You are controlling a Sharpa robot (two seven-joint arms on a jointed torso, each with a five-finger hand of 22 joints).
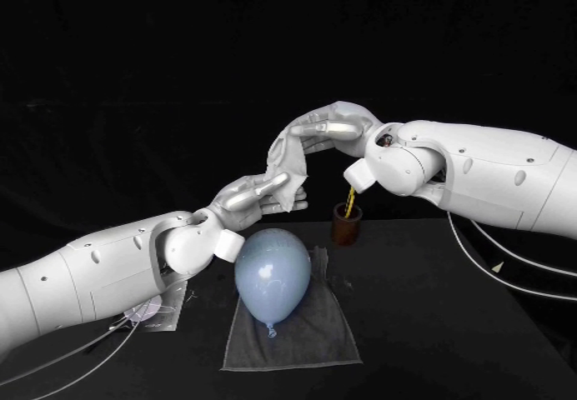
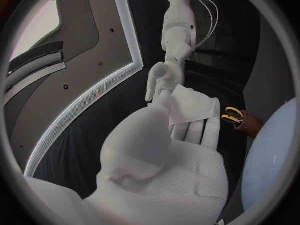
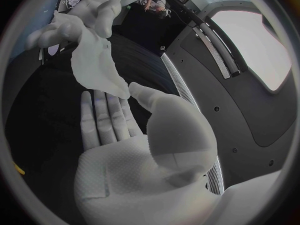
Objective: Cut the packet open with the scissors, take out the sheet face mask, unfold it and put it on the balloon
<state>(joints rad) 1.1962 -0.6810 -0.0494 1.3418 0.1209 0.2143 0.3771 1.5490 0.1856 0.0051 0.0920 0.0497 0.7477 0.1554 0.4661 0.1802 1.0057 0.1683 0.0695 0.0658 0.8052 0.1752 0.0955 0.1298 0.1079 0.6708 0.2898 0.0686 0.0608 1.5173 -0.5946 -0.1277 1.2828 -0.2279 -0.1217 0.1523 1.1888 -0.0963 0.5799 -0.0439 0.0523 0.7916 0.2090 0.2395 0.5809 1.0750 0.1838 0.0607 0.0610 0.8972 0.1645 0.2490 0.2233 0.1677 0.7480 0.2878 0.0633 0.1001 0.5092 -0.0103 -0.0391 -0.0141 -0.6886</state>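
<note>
The white sheet mask (image 1: 290,169) hangs stretched in the air between my two hands, partly unfolded. My left hand (image 1: 250,200) pinches its lower end and my right hand (image 1: 332,128) holds its upper end. The left wrist view shows the mask (image 2: 191,108) caught between my left hand's (image 2: 172,152) thumb and fingers, with my right hand (image 2: 159,82) beyond it. In the right wrist view the mask (image 3: 94,67) runs from my right hand (image 3: 125,150) to my left hand (image 3: 87,15). The pale blue balloon (image 1: 273,271) lies below them on a grey cloth (image 1: 315,337).
A brown cup (image 1: 348,227) behind the balloon holds the yellow-handled scissors (image 2: 232,115). The cut packet (image 1: 157,312) lies on the table under my left arm, left of the cloth. Cables trail along both sides of the table.
</note>
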